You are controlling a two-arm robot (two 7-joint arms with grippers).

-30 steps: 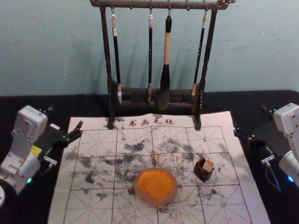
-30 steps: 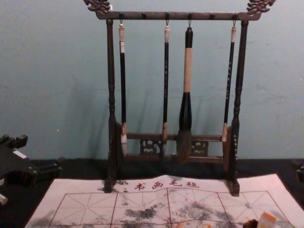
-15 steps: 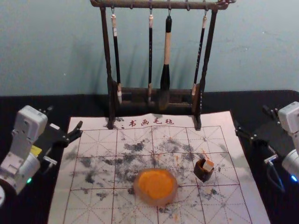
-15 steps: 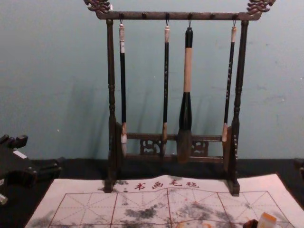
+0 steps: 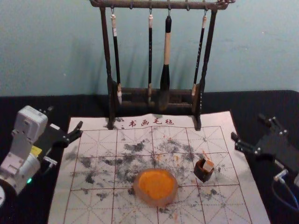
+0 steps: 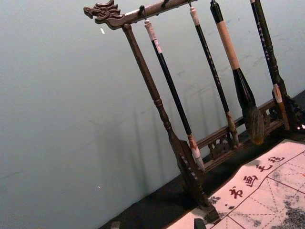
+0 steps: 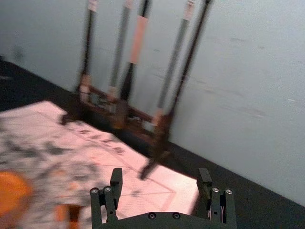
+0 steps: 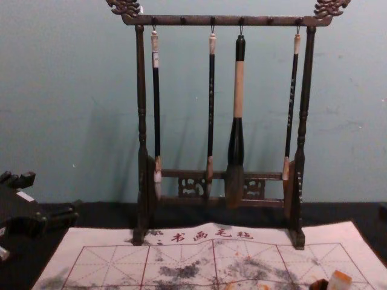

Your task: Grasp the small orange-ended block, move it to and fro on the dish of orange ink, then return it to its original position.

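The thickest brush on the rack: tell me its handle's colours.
The handle is black at top, tan in the middle, black below; the chest view shows it best.

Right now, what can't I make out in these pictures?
Block, chest view: base cut off by bottom edge.
Inside of dark holder, head view: too small.
Ink dish, right wrist view: partly past left edge.
Printed characters, right wrist view: blurred.
Left gripper, left wrist view: mostly past bottom edge.
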